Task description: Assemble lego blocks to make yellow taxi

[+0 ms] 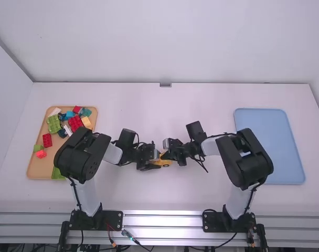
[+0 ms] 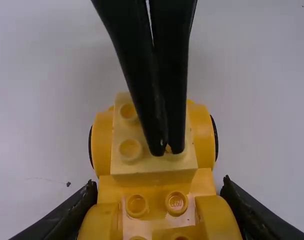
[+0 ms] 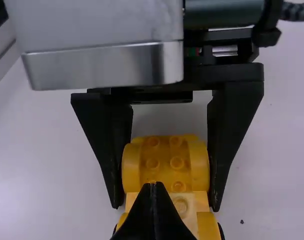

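Observation:
Beneath the two meeting grippers lies the yellow-orange car base [image 1: 164, 163] with rounded fenders. My left gripper [image 1: 155, 162] reaches it from the left; in the left wrist view, my left gripper [image 2: 159, 210] is part open around its sides. A pale yellow brick [image 2: 127, 165] sits across the base between two fenders. My right gripper [image 1: 165, 156] comes from the right; in the right wrist view, my right gripper [image 3: 153, 187] is shut with its tips together, over the pale yellow brick [image 3: 184, 206]. In that view the left gripper's fingers flank the orange studded end [image 3: 164, 162].
A wooden tray [image 1: 39, 171] at the far left holds several loose blocks in red, green, blue, white and orange. At the right lies a light blue tray [image 1: 272, 147]. The left forearm partly covers the wooden tray's right side.

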